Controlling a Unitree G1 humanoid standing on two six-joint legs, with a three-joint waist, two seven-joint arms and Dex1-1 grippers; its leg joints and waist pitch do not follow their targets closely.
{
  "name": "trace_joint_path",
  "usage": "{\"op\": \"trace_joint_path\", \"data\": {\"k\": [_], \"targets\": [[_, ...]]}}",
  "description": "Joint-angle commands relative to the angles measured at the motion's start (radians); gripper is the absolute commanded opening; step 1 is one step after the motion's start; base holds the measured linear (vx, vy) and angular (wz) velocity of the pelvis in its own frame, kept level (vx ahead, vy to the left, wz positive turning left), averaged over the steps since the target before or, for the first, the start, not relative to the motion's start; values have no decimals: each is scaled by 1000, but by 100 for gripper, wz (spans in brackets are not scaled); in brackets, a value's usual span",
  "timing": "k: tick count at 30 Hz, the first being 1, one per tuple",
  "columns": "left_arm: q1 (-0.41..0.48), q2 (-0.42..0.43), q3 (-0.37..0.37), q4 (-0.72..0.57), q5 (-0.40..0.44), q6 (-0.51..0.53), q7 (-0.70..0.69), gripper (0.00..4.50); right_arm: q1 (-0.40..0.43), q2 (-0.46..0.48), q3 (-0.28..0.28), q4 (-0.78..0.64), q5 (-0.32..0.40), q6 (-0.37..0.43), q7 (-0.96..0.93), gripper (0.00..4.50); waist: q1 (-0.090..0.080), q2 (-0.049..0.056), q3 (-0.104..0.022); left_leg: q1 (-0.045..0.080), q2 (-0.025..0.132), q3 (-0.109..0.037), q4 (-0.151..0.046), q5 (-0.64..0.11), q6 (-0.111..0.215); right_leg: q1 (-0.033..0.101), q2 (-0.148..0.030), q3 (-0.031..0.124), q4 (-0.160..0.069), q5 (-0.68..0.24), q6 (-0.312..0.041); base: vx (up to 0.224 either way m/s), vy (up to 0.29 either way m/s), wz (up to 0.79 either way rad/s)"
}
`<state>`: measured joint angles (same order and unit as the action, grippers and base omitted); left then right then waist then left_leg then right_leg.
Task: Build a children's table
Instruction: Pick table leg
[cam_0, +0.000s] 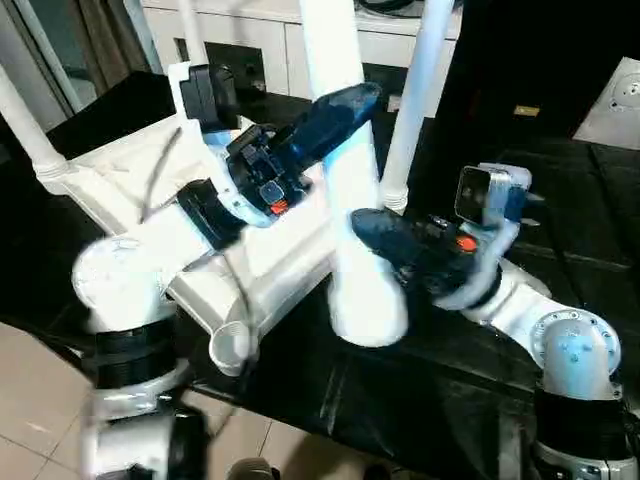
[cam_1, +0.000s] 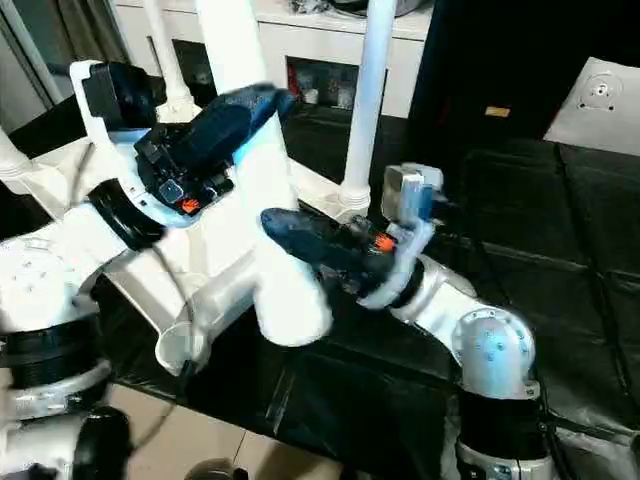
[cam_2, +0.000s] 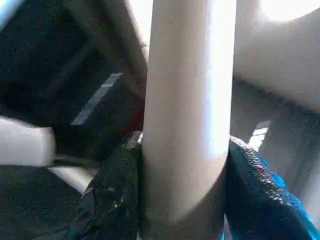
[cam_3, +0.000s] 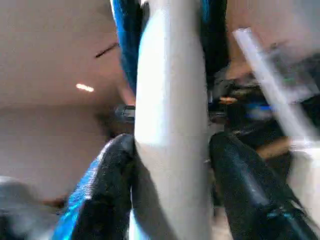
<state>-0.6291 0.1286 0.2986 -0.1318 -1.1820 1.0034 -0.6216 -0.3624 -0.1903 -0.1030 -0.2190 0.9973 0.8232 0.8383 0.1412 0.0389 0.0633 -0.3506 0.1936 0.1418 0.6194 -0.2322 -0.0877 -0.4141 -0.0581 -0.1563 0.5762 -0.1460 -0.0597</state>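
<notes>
Upturned white table top (cam_0: 250, 250) on the black work surface (cam_0: 420, 400), ribbed underside up, one corner socket (cam_0: 232, 345) jutting over the near edge. Fitted legs standing at the far-left corner (cam_0: 25, 130) and farther right (cam_0: 410, 120). Thick loose leg (cam_0: 350, 200) upright near the middle. Left gripper (cam_2: 186, 190) clamped on that leg, black fingers (cam_2: 112, 200) pressed against both sides (seen from the wrist). Right gripper (cam_3: 172, 185) lower on the same leg, both fingers (cam_3: 107, 195) touching.

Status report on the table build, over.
Left gripper clamped on upright white round plastic leg. Right gripper straddles it lower. Upturned white tabletop beneath. Nothing blocking.
</notes>
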Motion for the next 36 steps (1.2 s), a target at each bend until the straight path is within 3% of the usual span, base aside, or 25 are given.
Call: {"op": "trace_joint_path", "data": {"k": [1, 4, 5, 6, 7, 12, 13, 18, 23, 31, 36], "targets": [[-1, 32, -41, -51, 67, -35, -20, 185, -10, -25, 10, 33, -145, -71, -87, 275, -1, -3, -87, -11, 17, 0, -61, 28, 39, 74, -74, 52, -89, -391, 127, 0, 0, 0], [-2, 133, -131, -80, 259, -108, 10, 185, -26, -66, 82, 14, -273, -124, -132, 308, -4, -6, -87, -7, 20, -2, -64, 24, 37, 74, -71, 53, -87, -387, 139, 0, 0, 0], [-2, 133, -131, -80, 259, -108, 10, 185, -26, -66, 82, 14, -273, -124, -132, 308, -4, -3, -88, -5, 21, -4, -64, 27, 34, 73, -71, 55, -81, -377, 136, 0, 0, 0], [-10, 159, -159, -91, 330, -135, 64, 184, -34, -73, 120, 0, -327, -141, -165, 322, -6, 0, -87, -5, 23, -2, -63, 24, 32, 72, -74, 56, -81, -371, 123, 0, 0, 0], [-14, 166, -176, -100, 369, -150, 99, 184, -38, -65, 135, -9, -339, -135, -189, 333, -8, -7, -88, -7, 21, 0, -62, 29, 33, 75, -74, 56, -79, -360, 112, 0, 0, 0], [0, 123, -282, -131, 573, -272, 243, 184, -44, -10, 250, -9, -456, -135, -312, 370, -10, -9, -89, -10, 23, 0, -61, 38, 41, 76, -78, 60, -74, -342, 82, 0, 0, 0], [3, 108, -301, -135, 613, -293, 279, 184, -46, 7, 265, 0, -478, -133, -345, 379, -11, -13, -88, -12, 24, 0, -62, 38, 41, 75, -79, 61, -74, -344, 81, 0, 0, 0], [13, 65, -337, -152, 688, -329, 371, 184, -50, 75, 268, 27, -524, -136, -453, 410, -17, -16, -86, -13, 23, 1, -63, 23, 31, 74, -81, 61, -77, -361, 93, 0, 0, 0], [24, 41, -383, -173, 775, -370, 433, 184, -73, 144, 260, 68, -564, -152, -547, 410, -33, -16, -87, -17, 21, -3, -63, 5, 25, 76, -79, 59, -76, -356, 115, 0, 0, 0], [43, -2, -396, -195, 795, -355, 484, 184, -104, 203, 250, 123, -624, -178, -643, 337, -55, -15, -86, -19, 17, -2, -61, -7, 27, 76, -78, 57, -78, -352, 120, 0, 0, 0], [44, -7, -397, -187, 835, -365, 502, 184, -119, 209, 255, 141, -650, -199, -651, 312, -57, -15, -85, -19, 16, -2, -60, -1, 31, 75, -76, 58, -76, -341, 131, 0, 0, 0]]}}
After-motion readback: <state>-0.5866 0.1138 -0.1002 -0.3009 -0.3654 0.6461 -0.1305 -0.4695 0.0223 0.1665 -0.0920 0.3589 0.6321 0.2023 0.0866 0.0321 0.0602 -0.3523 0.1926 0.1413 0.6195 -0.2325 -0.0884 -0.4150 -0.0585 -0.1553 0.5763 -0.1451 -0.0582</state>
